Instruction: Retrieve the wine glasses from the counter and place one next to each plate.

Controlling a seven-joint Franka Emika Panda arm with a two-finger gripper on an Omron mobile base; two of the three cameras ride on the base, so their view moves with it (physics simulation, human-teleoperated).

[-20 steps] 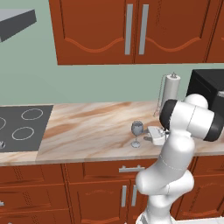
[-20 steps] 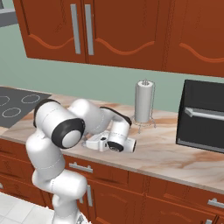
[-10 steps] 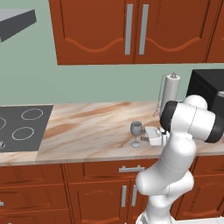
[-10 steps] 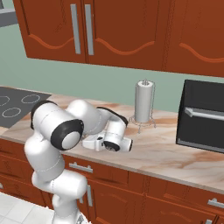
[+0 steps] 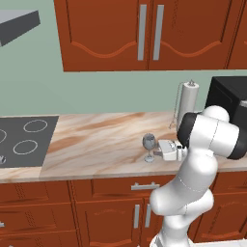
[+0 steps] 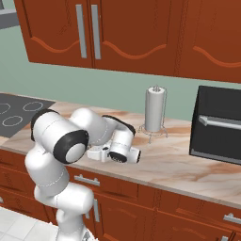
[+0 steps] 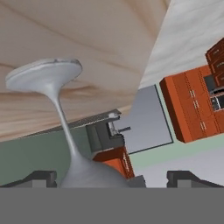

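Left base view: the white arm bends low over the counter (image 5: 96, 140), its hand lying roughly level and pointing toward the cooktop (image 5: 21, 142) side. The gripper (image 5: 158, 149) sits just beside a wine glass (image 5: 149, 146), which stands upright on its foot on the marbled stone, directly ahead of the fingertips. Whether the fingers touch the glass cannot be told from this side. Behind the hand, toward the wall, stands a paper towel roll (image 5: 187, 104) on its wire holder; a black microwave (image 5: 230, 102) lies beyond the arm's elbow, well apart from the glass.

Right base view: the arm's forearm and wrist cover the glass. The paper towel roll (image 6: 154, 109) stands behind the wrist and the microwave (image 6: 218, 123) to the far side of it, both on the counter (image 6: 188, 164).

Hand view (rolled, so the counter (image 7: 87, 39) appears at the top): the wine glass (image 7: 57, 118) fills the left half, foot toward the counter surface, thin stem running down to the rounded bowl at the bottom edge. The two dark fingertips (image 7: 37, 178) stand wide apart, at full spread, one on either side of the bowl. The bowl lies between them, nearer the left tip, with a clear gap to the right tip. Nothing is clamped; the hand holds nothing.
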